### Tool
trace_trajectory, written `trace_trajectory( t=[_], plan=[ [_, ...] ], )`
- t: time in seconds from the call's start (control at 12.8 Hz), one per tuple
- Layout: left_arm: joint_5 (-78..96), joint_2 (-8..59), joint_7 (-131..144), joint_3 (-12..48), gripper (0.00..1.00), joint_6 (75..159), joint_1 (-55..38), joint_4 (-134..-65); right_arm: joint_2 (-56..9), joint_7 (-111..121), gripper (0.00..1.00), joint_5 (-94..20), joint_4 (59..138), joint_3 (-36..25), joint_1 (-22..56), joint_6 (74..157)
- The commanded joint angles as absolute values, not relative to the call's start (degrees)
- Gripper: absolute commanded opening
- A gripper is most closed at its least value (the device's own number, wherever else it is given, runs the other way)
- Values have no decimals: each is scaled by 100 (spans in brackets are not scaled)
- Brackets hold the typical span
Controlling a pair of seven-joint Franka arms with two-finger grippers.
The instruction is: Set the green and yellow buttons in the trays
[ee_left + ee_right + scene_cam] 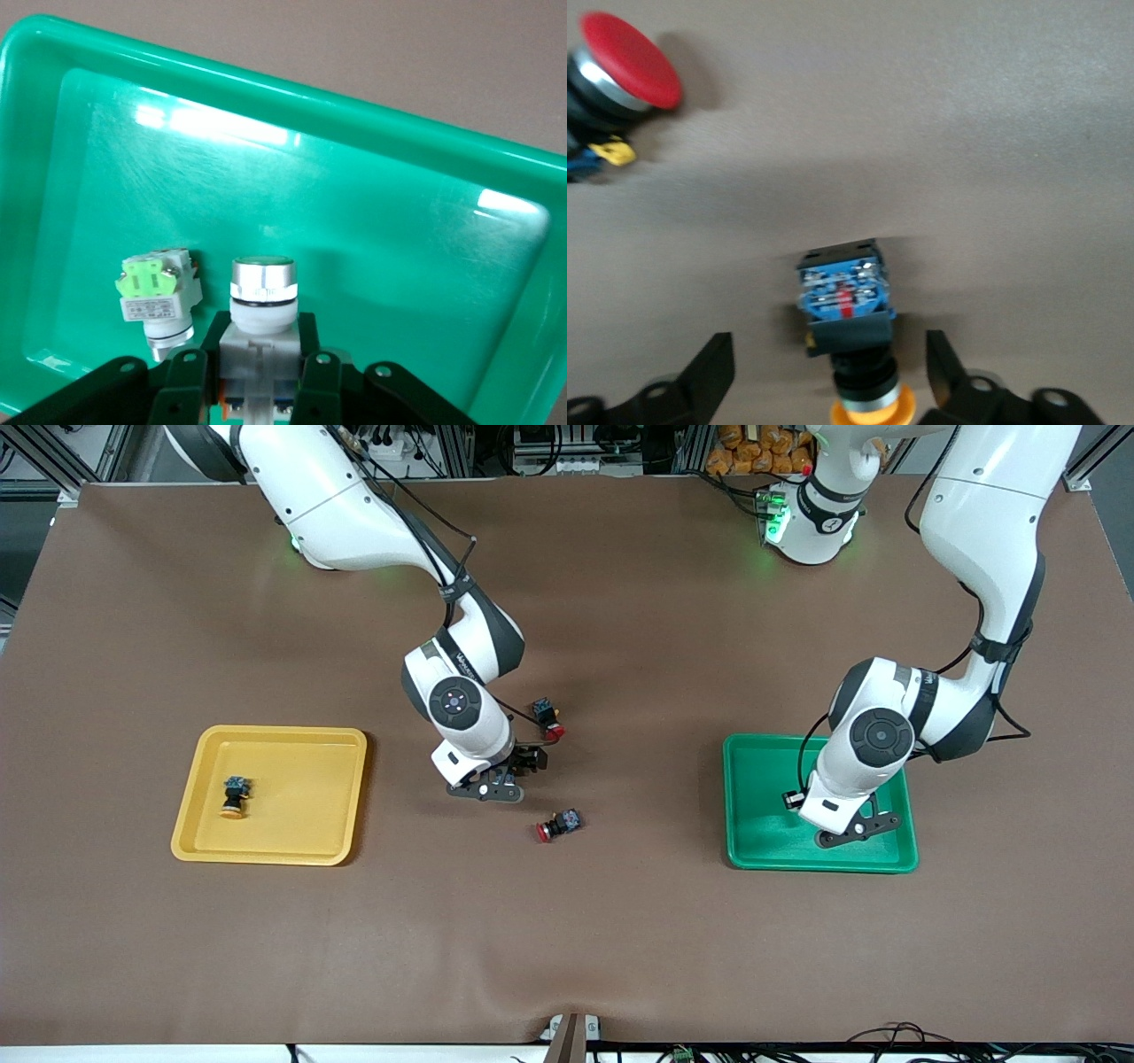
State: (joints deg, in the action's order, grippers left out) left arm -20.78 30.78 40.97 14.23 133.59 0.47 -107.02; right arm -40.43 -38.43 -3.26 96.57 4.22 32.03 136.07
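Observation:
My left gripper is shut on a whitish-grey button with a green cap and holds it low over the green tray. A second whitish-grey and light green button lies in that tray beside it. My right gripper is open, low over the table, with its fingers on either side of a black-and-blue button with a yellow-orange cap. Another yellow-capped button lies in the yellow tray. In the front view my right gripper is at mid-table and my left gripper is over the green tray.
Two red-capped black switches lie on the brown table: one beside my right wrist, farther from the front camera, and one nearer to it. One red cap shows in the right wrist view.

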Motion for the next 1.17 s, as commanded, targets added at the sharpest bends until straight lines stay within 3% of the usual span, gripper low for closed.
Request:
trace_trajectory(
  t=[0.0, 0.08, 0.16, 0.31, 0.39, 0.47, 0.78, 1.09],
  plan=[
    [-1646, 3120, 4070, 1503, 0, 13674, 97, -10723, -4017, -3990, 45, -88, 9756, 343, 3261, 13667],
    [-1600, 3198, 4069, 1529, 0, 13798, 97, -10723, -4017, -3990, 15, -1, 9756, 343, 3235, 13667],
    [-1582, 3260, 4069, 1538, 0, 13895, 97, -10723, -4008, -3982, 0, 35, 9704, 351, 3165, 13623],
    [-1573, 3270, 4069, 1538, 0, 13948, 97, -10758, -3929, -3946, 0, 35, 9659, 343, 2981, 13466],
    [-1573, 3243, 4069, 1538, 39, 13948, 97, -10810, -3894, -3885, 0, 35, 9642, 343, 2797, 13291],
    [-1565, 3217, 4095, 1538, 99, 13948, 105, -10828, -3746, -3815, 0, 35, 9642, 334, 2621, 13167],
    [-1564, 2954, 4148, 1617, 100, 13817, 105, -10828, -3358, -2501, 0, 9, 9633, 351, 1524, 12605],
    [-1564, 2155, 4070, 1617, 100, 12772, 114, -10644, -3199, -1767, 0, -18, 9764, 352, 748, 12146]
  ],
)
